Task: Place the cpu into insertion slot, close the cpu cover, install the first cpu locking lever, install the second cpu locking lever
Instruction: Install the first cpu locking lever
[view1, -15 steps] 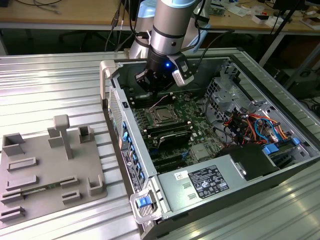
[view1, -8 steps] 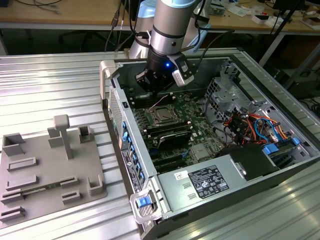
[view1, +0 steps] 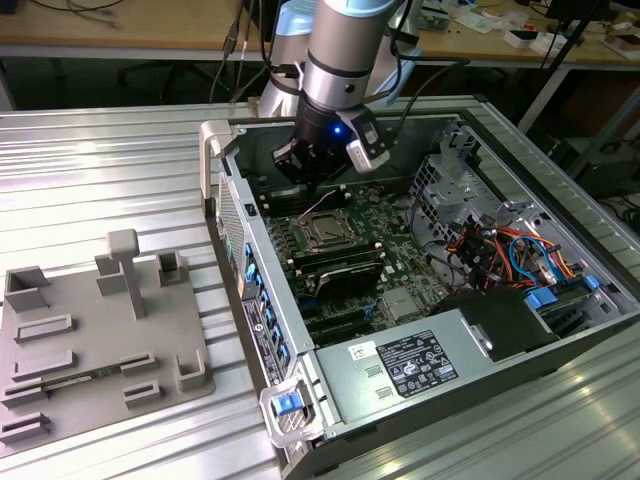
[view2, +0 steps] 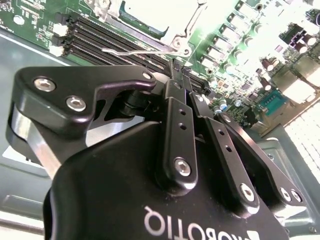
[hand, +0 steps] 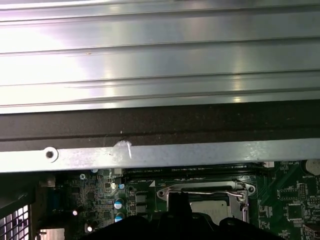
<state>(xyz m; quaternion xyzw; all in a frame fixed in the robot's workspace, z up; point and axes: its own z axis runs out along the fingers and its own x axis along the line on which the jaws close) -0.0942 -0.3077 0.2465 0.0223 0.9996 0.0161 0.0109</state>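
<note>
gripper (view2: 177, 70) held low over motherboard (view1: 400, 250), fingertips drawn narrow together, cpu (hand: 212, 209) seated beneath lowered cpu cover (hand: 210, 186), wire lever (view2: 135, 50) seen alongside

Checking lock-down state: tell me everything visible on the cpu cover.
The cpu cover is a thin, square, silvery metal frame. It looks to lie flat on the green circuit board, beside long black memory slots. Its cut-out centre shows the dull silver cpu top. A thin wire lever runs along one edge. The black gripper, jaws together, hangs close by that lever's end; contact cannot be told.
</note>
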